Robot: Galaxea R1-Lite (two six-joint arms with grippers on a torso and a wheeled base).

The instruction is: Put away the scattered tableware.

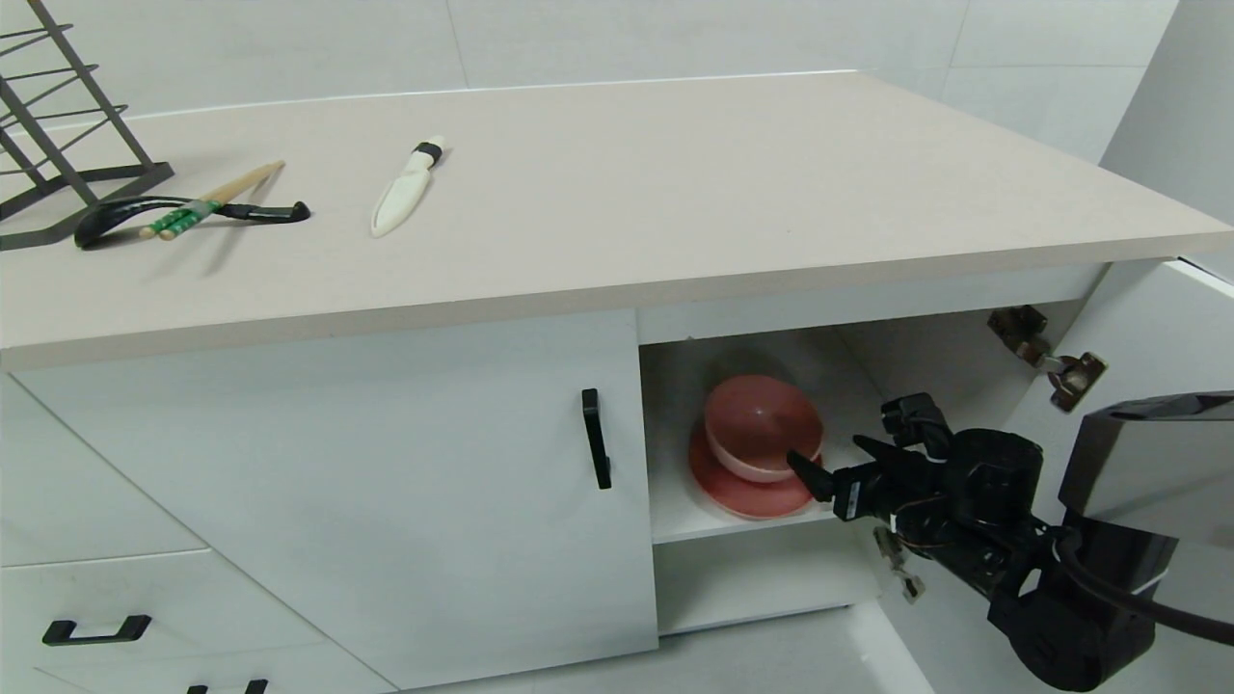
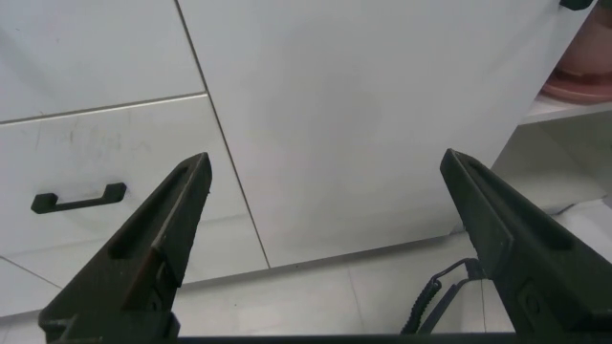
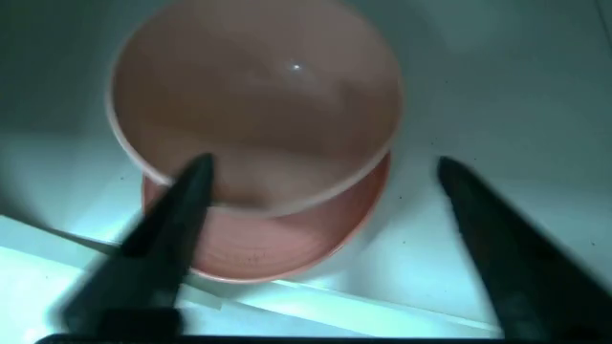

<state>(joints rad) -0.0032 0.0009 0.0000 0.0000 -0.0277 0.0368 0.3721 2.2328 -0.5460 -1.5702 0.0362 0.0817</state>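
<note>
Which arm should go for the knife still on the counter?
Probably left. The knife lies on the left half of the counter, and the left gripper is open and empty; the right gripper is low at the cabinet by the pink bowl.

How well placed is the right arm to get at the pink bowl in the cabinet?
Probably yes. The cabinet door is open, and the right gripper, open, sits just in front of the pink bowl on its plate, with nothing visible between them.
</note>
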